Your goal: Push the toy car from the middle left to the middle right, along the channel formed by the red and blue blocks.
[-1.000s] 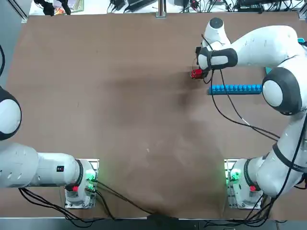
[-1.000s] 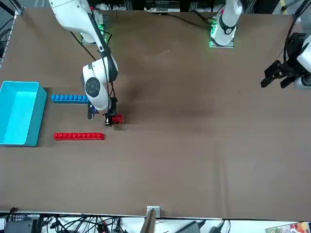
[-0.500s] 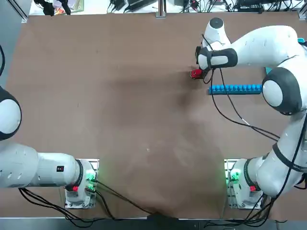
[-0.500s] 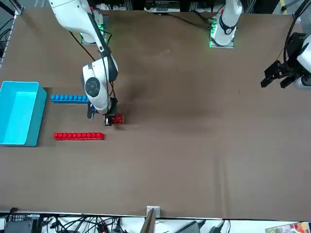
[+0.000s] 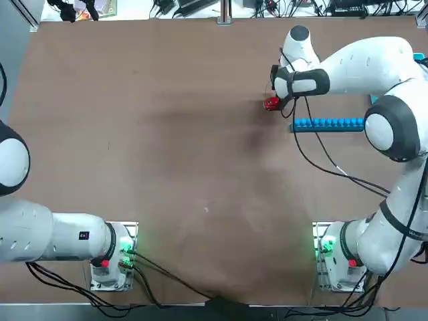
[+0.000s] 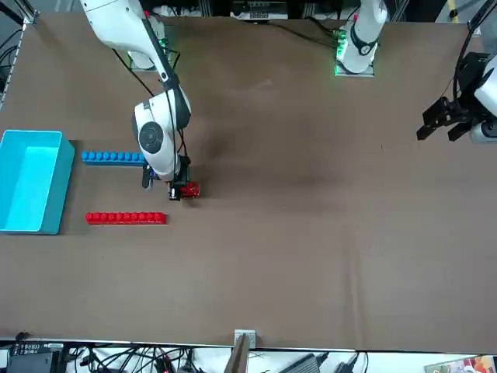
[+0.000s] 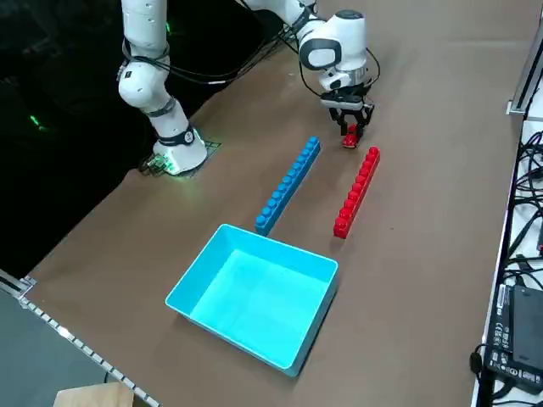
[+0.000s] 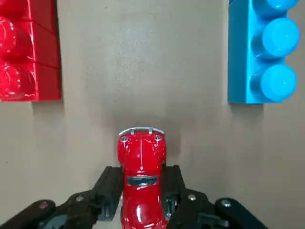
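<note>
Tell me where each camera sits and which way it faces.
Top: overhead, looking down at the table; both arms show.
Front: across the table, facing the robot; the right arm is at picture left, part of the left arm at picture right.
Right side: raised at the robot's right, looking diagonally down over the tray and both rows; right arm only.
Right wrist: on the right arm, facing its tool, the car and the ends of the rows.
Front and right side share the tray, the red row and the blue row.
</note>
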You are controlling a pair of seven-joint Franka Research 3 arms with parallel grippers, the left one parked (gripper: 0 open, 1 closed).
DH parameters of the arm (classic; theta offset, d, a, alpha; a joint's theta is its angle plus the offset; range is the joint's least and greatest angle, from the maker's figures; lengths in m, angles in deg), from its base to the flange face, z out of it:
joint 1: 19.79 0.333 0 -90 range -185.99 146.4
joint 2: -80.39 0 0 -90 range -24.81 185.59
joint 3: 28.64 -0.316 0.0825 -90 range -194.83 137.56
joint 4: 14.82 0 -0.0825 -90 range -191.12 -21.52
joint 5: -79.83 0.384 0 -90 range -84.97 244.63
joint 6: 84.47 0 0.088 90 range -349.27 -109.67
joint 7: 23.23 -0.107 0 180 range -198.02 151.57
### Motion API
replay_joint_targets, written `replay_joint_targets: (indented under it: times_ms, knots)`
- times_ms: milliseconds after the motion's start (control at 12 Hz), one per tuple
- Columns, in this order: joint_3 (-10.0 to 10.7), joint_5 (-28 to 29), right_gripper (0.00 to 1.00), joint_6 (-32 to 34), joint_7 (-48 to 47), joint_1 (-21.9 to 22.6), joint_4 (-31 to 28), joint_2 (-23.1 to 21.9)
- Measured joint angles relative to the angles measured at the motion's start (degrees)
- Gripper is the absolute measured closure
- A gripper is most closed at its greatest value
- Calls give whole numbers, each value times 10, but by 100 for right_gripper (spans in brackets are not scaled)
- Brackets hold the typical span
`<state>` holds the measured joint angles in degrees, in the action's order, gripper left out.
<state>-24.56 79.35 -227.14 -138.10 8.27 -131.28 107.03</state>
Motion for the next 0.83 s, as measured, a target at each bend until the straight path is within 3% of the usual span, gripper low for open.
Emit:
replay_joint_targets:
  times_ms: [833]
  knots:
    - [0,1,53,-11,-21,28,12,9]
